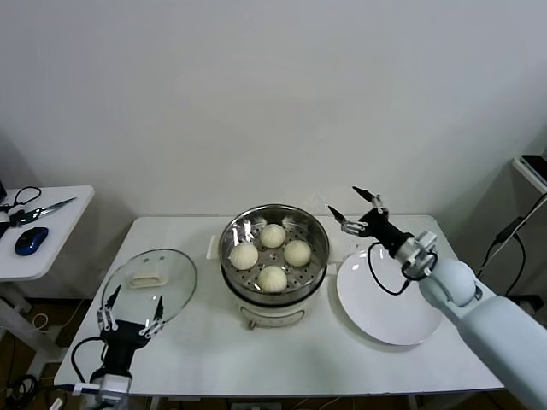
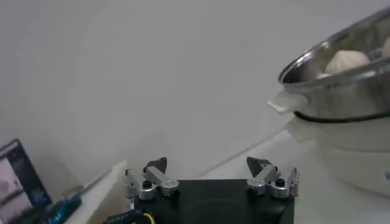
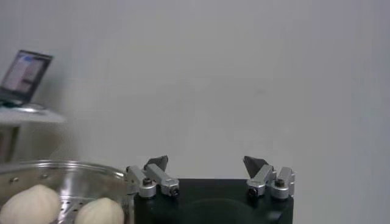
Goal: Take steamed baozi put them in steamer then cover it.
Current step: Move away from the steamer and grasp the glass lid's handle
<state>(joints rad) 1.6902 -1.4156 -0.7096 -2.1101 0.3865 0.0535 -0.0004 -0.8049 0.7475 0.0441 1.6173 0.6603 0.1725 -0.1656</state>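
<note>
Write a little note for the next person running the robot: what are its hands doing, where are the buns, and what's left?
Left gripper: open, empty, near the table's front edge beside the cover.
Right gripper: open, empty, raised above the table behind the plate, right of the steamer.
Done: all four baozi sit on the steamer's tray; the plate holds nothing.
Left: the cover lies on the table left of the steamer; it must go onto the pot.
</note>
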